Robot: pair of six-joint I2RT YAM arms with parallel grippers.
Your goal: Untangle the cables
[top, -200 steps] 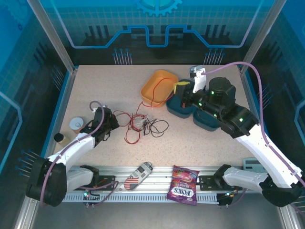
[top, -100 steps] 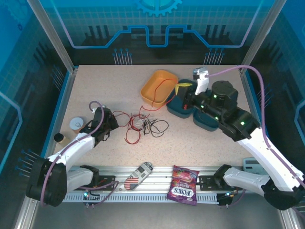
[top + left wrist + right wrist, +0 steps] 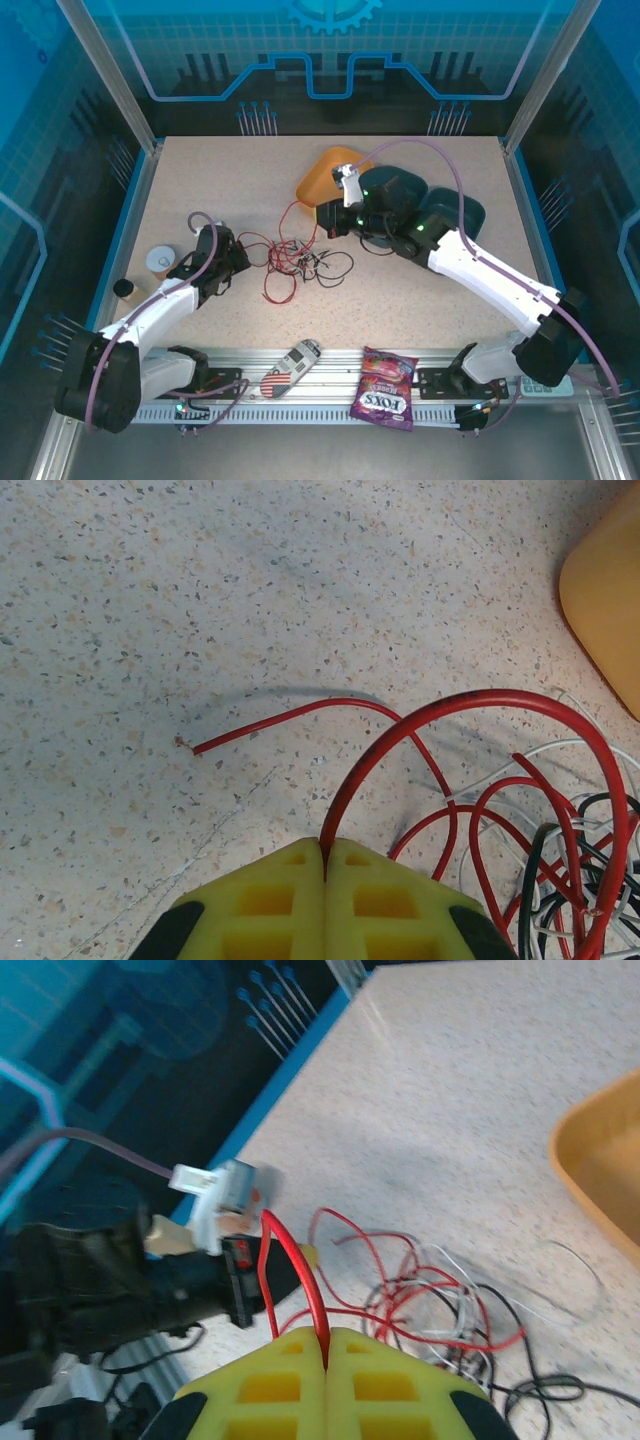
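top view: the tangle of red cable (image 3: pixel 268 286), black cable (image 3: pixel 338 270) and white cable (image 3: pixel 297 256) lies mid-table between the left gripper (image 3: pixel 238 262) and right gripper (image 3: pixel 321 219), near an orange bowl (image 3: pixel 322 172).
left wrist: yellow fingers pressed together, pinching the red cable.
right wrist: fingers likewise clamped on a red strand.

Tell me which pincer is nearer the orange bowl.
Right. The right pincer, shut on the red cable, is just in front of the bowl; the left pincer, shut on it too, is farther off, left of the tangle.
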